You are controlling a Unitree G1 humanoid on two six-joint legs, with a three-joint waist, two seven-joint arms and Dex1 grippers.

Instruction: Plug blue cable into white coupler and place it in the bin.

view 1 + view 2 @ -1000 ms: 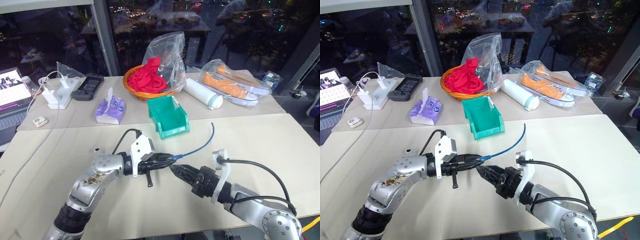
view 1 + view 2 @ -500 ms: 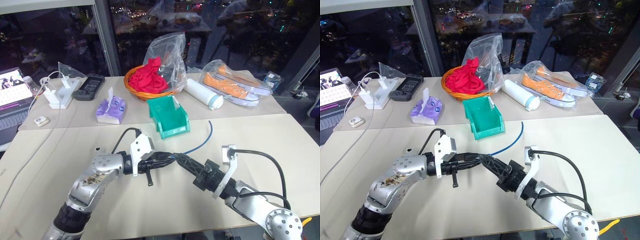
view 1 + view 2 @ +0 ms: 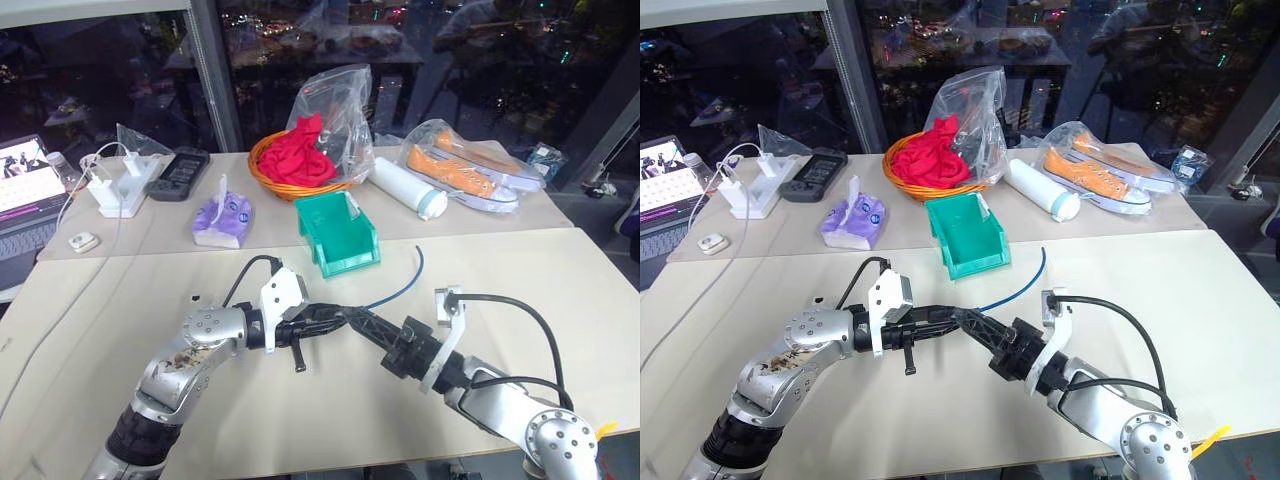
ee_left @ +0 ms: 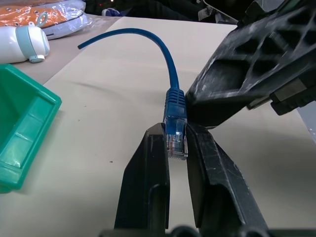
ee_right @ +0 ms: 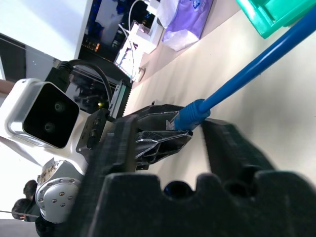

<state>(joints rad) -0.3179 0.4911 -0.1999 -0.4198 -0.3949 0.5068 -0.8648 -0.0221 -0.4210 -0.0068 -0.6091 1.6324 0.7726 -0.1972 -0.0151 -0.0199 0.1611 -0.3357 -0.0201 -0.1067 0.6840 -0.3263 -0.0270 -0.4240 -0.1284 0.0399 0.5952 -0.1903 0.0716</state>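
A pale surface carries everything, with clutter along its far edge: an orange basket of red cloth, bagged orange shoes, a white bottle and a purple tissue pack. The green bin stands near the middle, just beyond the two arms, and nothing is seen inside it.

The left gripper is held above the near middle of the surface, its jaws narrow and clamped on the clear plug at the end of the blue cable. From there the cable is seen arching away to the right and far side, its free end lifted near the bin.

The right gripper is brought up against the plug end, its jaws standing part open on either side of the cable; no firm hold is shown.

No white coupler can be made out. By this judgement the task is early: the cable is held, but plugging and placing in the bin remain undone.
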